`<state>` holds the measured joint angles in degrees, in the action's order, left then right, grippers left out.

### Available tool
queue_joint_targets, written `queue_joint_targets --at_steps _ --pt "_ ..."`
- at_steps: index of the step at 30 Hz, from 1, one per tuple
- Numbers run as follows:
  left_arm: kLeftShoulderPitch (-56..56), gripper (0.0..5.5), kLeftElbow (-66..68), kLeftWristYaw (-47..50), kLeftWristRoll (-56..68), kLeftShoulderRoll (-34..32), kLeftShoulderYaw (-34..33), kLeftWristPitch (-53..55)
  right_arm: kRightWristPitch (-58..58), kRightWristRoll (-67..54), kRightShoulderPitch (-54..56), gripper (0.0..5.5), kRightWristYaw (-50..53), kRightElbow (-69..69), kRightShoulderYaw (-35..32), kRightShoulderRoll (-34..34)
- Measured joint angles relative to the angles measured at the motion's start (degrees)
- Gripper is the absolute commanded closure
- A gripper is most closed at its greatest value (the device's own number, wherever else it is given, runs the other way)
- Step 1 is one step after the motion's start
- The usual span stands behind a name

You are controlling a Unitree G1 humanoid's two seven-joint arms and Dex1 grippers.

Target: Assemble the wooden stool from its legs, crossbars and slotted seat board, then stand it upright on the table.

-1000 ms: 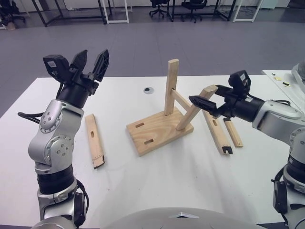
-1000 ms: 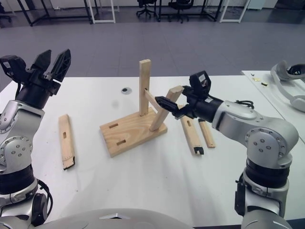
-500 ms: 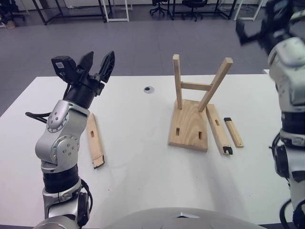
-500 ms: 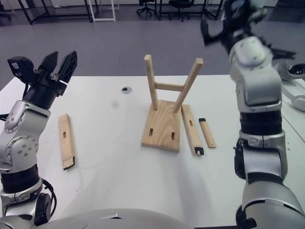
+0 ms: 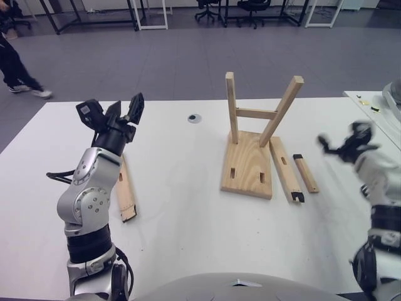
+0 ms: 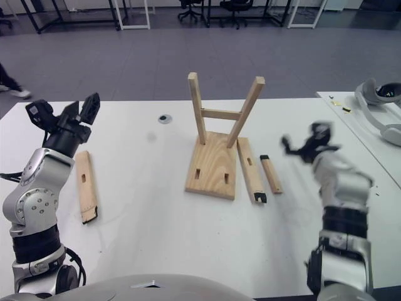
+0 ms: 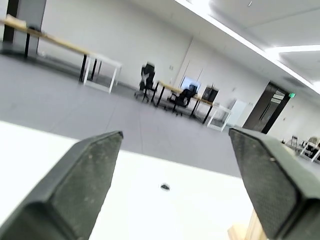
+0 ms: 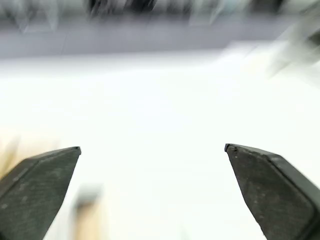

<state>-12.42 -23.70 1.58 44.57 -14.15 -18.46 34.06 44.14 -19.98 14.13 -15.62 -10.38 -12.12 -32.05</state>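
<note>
The slotted seat board (image 5: pixel 247 168) lies flat mid-table. Two legs rise from its far end, one upright (image 5: pixel 231 106) and one leaning (image 5: pixel 283 110), joined by a crossbar (image 5: pixel 255 114). A loose leg (image 5: pixel 285 170) and a short crossbar (image 5: pixel 307 173) lie just right of the board. Another loose leg (image 5: pixel 124 191) lies at the left, under my left arm. My left gripper (image 5: pixel 127 105) is raised above the table's left side, open and empty, its fingers (image 7: pixel 80 185) spread wide. My right gripper (image 5: pixel 338 141) hovers right of the short crossbar, open and empty, with its fingers (image 8: pixel 35 175) far apart.
The white table (image 5: pixel 188 238) has a small round hole (image 5: pixel 195 118) near its far edge. A second table at the right carries a headset (image 6: pixel 383 113). Desks and chairs stand across the floor behind.
My right gripper let go of the leaning leg, swung up high and has dropped to the right of the parts. The board now lies turned end-on. My left gripper sank slightly.
</note>
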Motion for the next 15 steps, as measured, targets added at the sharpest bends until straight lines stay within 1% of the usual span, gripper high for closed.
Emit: queue_joint_targets --at_steps 3,7,12,13,15 --pt "1.0 1.57 0.3 0.0 -0.5 -0.1 0.6 1.0 0.4 1.4 -0.4 0.11 -3.0 -1.2 3.4 0.1" --pt "2.5 1.57 0.3 0.6 -2.2 0.0 1.1 1.8 -1.6 3.3 1.3 0.11 -4.3 -5.1 4.6 0.0" --pt "2.6 1.57 0.2 0.7 -2.6 0.3 1.2 1.8 -2.0 4.2 1.0 0.91 -6.3 -5.5 5.4 -0.5" --pt "2.6 1.57 0.1 0.8 -2.7 0.4 1.3 1.8 -1.5 3.9 0.4 1.04 -6.7 -5.0 5.1 -0.5" --pt "2.7 1.57 0.0 1.2 -3.0 0.5 1.4 1.9 1.5 1.9 -1.0 1.49 -6.8 -3.2 3.1 -0.1"
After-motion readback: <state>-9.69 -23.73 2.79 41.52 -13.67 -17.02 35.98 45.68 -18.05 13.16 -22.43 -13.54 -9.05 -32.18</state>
